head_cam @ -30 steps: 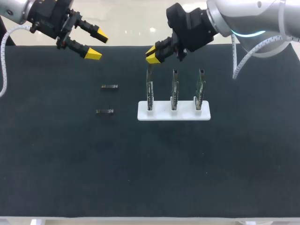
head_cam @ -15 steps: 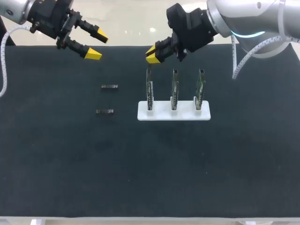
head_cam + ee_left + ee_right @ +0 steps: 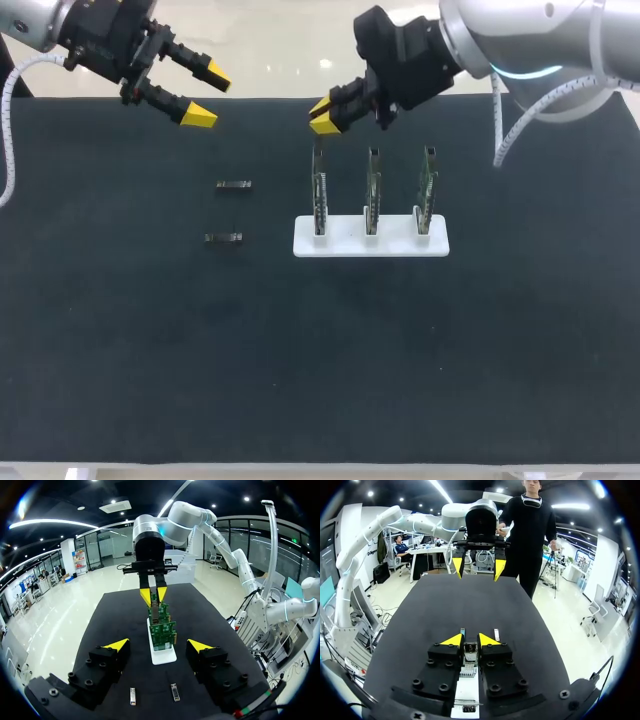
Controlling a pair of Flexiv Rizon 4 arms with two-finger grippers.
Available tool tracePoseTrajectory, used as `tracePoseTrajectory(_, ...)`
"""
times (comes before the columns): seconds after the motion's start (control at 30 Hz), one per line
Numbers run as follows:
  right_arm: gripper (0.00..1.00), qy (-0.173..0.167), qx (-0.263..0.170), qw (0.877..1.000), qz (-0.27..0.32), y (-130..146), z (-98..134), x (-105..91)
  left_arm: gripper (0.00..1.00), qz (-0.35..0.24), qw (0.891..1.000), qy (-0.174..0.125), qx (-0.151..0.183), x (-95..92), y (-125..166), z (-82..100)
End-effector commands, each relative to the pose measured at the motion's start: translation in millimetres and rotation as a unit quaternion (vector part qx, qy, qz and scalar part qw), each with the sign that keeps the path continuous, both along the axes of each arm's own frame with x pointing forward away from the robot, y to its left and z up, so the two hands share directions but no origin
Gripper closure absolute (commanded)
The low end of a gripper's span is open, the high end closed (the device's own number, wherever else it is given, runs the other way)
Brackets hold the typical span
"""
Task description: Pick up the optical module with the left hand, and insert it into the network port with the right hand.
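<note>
Head view: optical modules (image 3: 233,185) (image 3: 224,238) lie flat, long axes left-right; left jaws spread, right jaws unclear.

The far module (image 3: 233,185) and near module (image 3: 224,238) lie left of the stand (image 3: 370,244) holding three boards (image 3: 372,190).

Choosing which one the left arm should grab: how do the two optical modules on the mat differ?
One optical module lies closer to the open left gripper, the other optical module farther from it. The other sits level with the white stand, slightly farther out sideways; the first sits toward the arms' side of it. Both are small, dark, flat, parallel and untouched.
</note>
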State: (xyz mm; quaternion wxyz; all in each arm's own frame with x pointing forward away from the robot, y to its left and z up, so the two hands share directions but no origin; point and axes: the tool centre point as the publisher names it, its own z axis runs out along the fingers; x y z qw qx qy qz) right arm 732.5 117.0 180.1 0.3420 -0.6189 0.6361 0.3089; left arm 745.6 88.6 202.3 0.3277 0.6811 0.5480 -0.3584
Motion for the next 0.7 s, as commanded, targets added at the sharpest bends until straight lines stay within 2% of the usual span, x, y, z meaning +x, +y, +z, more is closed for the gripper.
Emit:
tracePoseTrajectory(0.03, 1.00, 0.003, -0.003, 1.000, 0.001, 1.7, 0.4, 2.0, 0.00, -0.001, 1.000, 0.001, 0.002, 1.1, -0.2, 0.6)
tracePoseTrajectory(0.7, 1.00, 0.004, -0.004, 1.000, -0.001, 3.2, 0.0, -4.0, 0.00, -0.001, 1.000, 0.001, 0.002, 1.1, -0.2, 0.6)
